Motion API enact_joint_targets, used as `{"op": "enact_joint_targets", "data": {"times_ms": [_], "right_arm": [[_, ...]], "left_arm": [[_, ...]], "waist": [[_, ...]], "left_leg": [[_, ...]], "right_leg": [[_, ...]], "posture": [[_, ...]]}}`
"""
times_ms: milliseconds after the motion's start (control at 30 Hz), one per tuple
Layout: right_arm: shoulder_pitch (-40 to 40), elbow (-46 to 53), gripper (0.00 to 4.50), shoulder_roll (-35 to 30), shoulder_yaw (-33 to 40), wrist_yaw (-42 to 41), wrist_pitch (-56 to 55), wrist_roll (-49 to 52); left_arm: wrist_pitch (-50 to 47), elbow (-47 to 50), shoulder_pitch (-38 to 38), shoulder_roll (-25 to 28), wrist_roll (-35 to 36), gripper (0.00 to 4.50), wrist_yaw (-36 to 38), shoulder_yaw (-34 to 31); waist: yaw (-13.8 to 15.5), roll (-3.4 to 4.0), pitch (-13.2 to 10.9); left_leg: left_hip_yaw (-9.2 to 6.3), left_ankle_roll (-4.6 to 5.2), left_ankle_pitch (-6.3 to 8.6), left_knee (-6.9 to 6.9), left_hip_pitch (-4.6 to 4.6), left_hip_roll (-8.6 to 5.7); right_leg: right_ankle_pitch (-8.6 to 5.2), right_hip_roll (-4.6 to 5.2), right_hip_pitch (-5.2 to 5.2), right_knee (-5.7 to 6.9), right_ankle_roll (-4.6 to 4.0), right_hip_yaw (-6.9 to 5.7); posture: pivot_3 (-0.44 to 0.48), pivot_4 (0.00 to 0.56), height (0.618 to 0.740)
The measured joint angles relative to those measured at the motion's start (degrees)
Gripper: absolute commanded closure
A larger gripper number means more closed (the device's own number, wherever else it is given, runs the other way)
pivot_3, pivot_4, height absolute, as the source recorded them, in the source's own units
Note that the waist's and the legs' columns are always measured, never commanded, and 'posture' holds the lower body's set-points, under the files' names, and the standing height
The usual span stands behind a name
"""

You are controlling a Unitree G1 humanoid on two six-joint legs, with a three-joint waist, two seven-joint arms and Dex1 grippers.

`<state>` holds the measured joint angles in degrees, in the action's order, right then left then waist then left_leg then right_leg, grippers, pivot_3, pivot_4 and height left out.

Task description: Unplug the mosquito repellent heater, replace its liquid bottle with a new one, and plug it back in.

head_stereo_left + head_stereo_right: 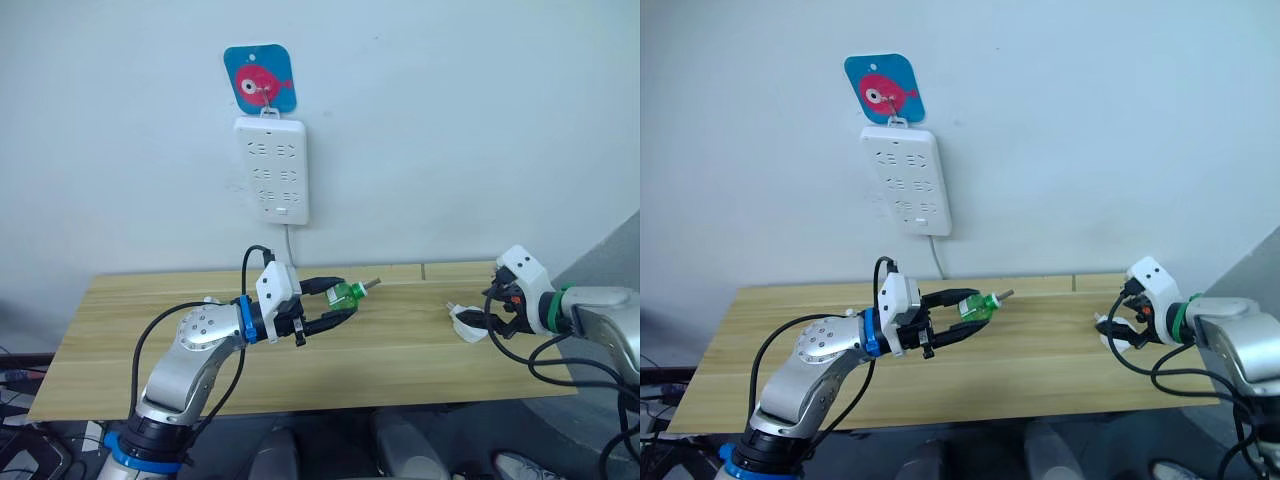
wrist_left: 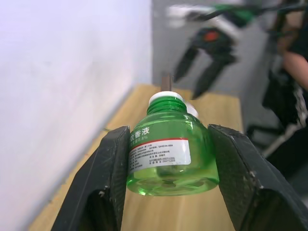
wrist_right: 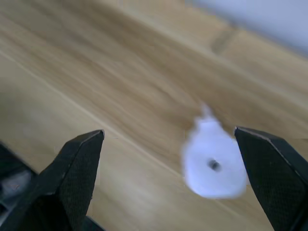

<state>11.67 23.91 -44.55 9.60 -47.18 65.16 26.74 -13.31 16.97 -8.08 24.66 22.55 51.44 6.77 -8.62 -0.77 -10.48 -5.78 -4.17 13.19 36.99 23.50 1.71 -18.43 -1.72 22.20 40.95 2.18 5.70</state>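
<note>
My left gripper (image 1: 345, 298) is shut on a green liquid bottle (image 1: 347, 294), held above the middle of the wooden table (image 1: 300, 375) with its wick tip pointing right. In the left wrist view the bottle (image 2: 168, 159) sits squeezed between both black fingers (image 2: 103, 192). The white mosquito repellent heater (image 1: 464, 323) lies unplugged on the table near its right end. My right gripper (image 1: 492, 318) hovers just right of it, open. In the right wrist view the heater (image 3: 214, 164) with its round vent hole lies beyond the spread fingers (image 3: 79, 168), nearer one of them.
A long white power strip (image 1: 272, 170) hangs on the wall above the table's back edge, under a blue fish-print hook (image 1: 259, 78), with its cable (image 1: 291, 240) dropping behind the table. A person's arm (image 2: 294, 62) shows in the left wrist view, past the table's right end.
</note>
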Motion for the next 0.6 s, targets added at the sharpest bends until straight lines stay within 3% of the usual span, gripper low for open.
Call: {"op": "enact_joint_targets", "data": {"times_ms": [33,133,267,400,600], "right_arm": [[-0.5,2.9,0.0,2.2,1.7,0.2,1.0,2.3],[-1.4,12.6,0.0,16.6,9.5,5.5,6.4,14.5],[1.3,13.8,0.0,29.3,13.2,15.0,14.2,24.2],[4.7,11.5,0.0,36.6,13.8,23.5,16.5,28.4],[7.1,8.1,0.0,40.9,11.2,30.2,15.7,29.8]], "left_arm": [[0.1,0.0,0.3,-0.7,0.0,2.3,-0.8,-0.1],[1.8,0.4,1.3,-3.7,0.0,2.3,-3.4,-0.6],[4.8,0.5,1.5,-5.0,-0.4,2.3,-4.8,-0.5],[7.4,0.5,1.5,-5.5,-1.3,2.3,-5.3,-0.4],[10.5,0.5,1.6,-5.5,-2.6,2.3,-5.5,-0.2]], "waist": [[-0.2,0.0,0.0],[-1.1,-0.06,0.1],[-2.3,-0.02,0.2],[-2.8,0.13,0.7],[-2.8,0.17,1.3]], "left_leg": [[-0.01,0.0,0.0,0.02,0.0,0.0],[-0.02,-0.02,-0.02,0.07,-0.05,-0.01],[0.09,-0.14,-0.11,0.15,-0.09,-0.04],[0.1,-0.2,-0.14,0.05,-0.09,-0.04],[0.06,-0.2,-0.13,-0.04,-0.04,-0.03]], "right_leg": [[0.0,0.0,-0.01,0.01,0.0,-0.01],[0.01,-0.03,-0.09,0.05,0.02,0.02],[0.12,-0.02,-0.12,0.05,0.13,0.16],[0.12,-0.03,-0.07,0.04,0.14,0.17],[0.11,-0.05,0.01,0.04,0.12,0.13]], "posture": [[-0.243,0.115,0.71],[-0.246,0.108,0.71],[-0.238,0.096,0.71],[-0.23,0.092,0.71],[-0.205,0.082,0.71]]}}
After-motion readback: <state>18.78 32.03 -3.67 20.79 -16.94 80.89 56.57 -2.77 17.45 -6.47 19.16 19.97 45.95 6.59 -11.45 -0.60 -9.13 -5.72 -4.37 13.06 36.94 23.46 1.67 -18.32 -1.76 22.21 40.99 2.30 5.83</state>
